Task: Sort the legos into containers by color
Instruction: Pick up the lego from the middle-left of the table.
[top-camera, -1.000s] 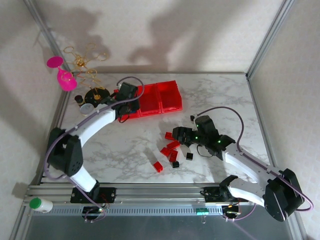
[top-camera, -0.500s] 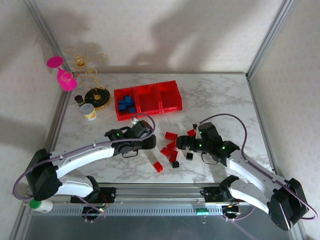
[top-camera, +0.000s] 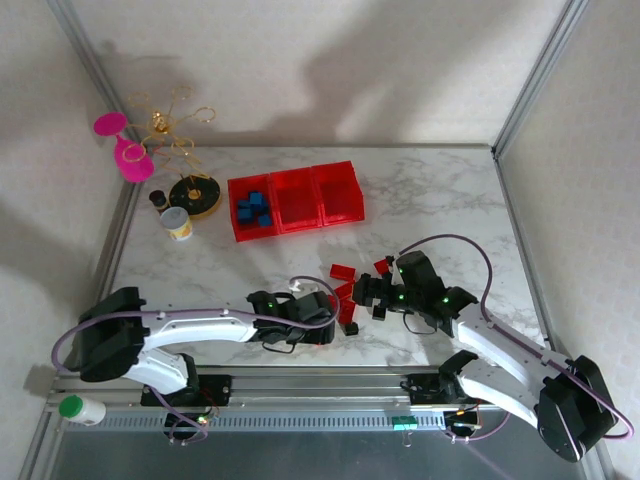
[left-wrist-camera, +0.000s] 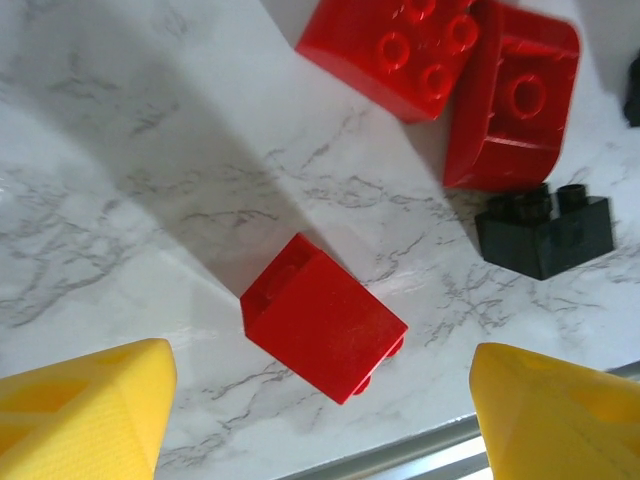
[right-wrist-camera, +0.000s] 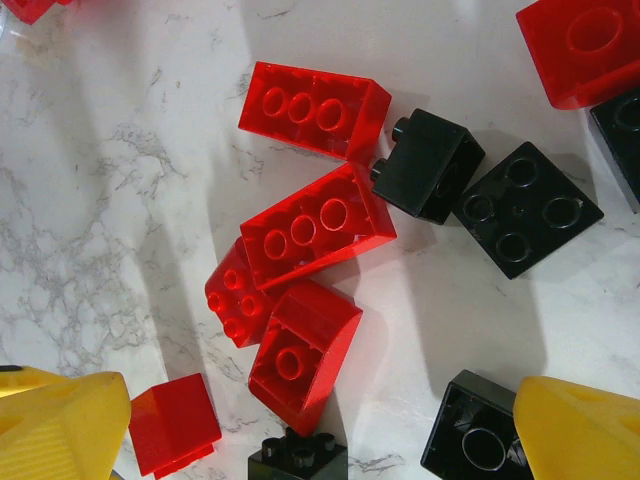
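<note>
Hovering over 1 lone red brick (left-wrist-camera: 322, 315) on the table (left-wrist-camera: 120, 200), the left tool (left-wrist-camera: 320, 405) is spread to straddle it; the right tool (right-wrist-camera: 320, 428) is spread too.

We see: left gripper (left-wrist-camera: 320, 405) jaws standing apart | one red lego (left-wrist-camera: 322, 330) between them, untouched, on marble table (left-wrist-camera: 150, 200) | beyond: two red legos (left-wrist-camera: 400, 45) touching, black lego (left-wrist-camera: 545, 232) beside.

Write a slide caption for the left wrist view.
Open left gripper above a tipped red brick, black brick nearby.
</note>
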